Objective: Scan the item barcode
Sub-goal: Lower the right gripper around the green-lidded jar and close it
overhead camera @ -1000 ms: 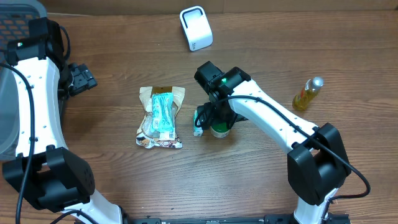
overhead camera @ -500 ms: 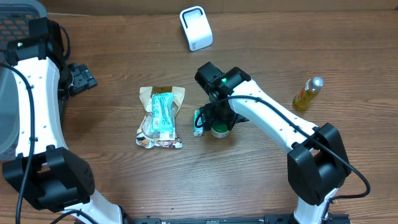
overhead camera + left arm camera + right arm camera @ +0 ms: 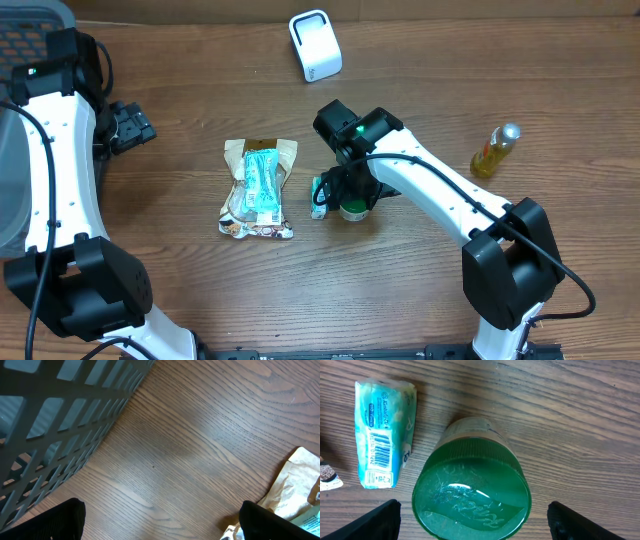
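Observation:
A jar with a green lid (image 3: 472, 492) stands upright on the wooden table, directly under my right gripper (image 3: 472, 522). That gripper is open, one finger on each side of the lid, with a gap to the lid on both sides. In the overhead view the jar (image 3: 353, 209) is mostly hidden by the right gripper (image 3: 343, 190). Left of the jar lies a small teal packet (image 3: 382, 432) with its barcode facing up. The white scanner (image 3: 315, 45) stands at the back. My left gripper (image 3: 162, 525) is open over bare wood at the far left.
A snack bag (image 3: 258, 190) with a second teal packet (image 3: 263, 184) on top lies in the middle. A yellow oil bottle (image 3: 494, 151) stands at the right. A grey mesh basket (image 3: 55, 420) fills the back left corner.

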Robot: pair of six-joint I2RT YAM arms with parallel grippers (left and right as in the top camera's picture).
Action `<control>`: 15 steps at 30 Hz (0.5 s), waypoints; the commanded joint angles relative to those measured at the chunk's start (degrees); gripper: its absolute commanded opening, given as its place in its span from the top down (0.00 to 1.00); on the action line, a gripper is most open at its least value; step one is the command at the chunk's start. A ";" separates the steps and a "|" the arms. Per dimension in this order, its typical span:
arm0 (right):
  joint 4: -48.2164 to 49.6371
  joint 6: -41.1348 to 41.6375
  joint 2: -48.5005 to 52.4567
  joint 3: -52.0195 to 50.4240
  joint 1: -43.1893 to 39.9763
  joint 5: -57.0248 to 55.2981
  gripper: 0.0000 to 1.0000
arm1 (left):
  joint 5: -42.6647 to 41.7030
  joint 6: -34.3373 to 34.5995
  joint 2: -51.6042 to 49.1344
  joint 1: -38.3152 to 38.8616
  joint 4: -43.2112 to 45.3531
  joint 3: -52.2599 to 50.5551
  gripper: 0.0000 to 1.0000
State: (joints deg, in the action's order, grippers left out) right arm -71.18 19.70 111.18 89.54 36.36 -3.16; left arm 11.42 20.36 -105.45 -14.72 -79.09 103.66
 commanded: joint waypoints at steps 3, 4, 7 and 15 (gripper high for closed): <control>2.01 0.46 -0.15 -2.32 -0.37 0.28 0.09 | 0.76 -1.09 -0.57 -0.22 0.04 1.01 0.00; 2.71 0.46 -0.15 -2.89 -0.37 0.28 0.09 | 0.76 -1.09 -0.57 -0.22 0.04 1.01 0.01; 4.74 0.46 -0.15 -4.11 -0.37 0.28 0.06 | 0.76 -1.07 -0.57 -0.22 0.04 1.01 0.00; 5.62 0.44 -0.15 -4.11 -0.37 0.26 0.17 | 0.76 -1.07 -0.57 -0.22 0.04 1.01 0.00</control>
State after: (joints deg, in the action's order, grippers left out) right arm -65.67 19.86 111.18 85.69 36.36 -3.14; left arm 11.42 20.36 -105.45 -14.72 -79.09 103.66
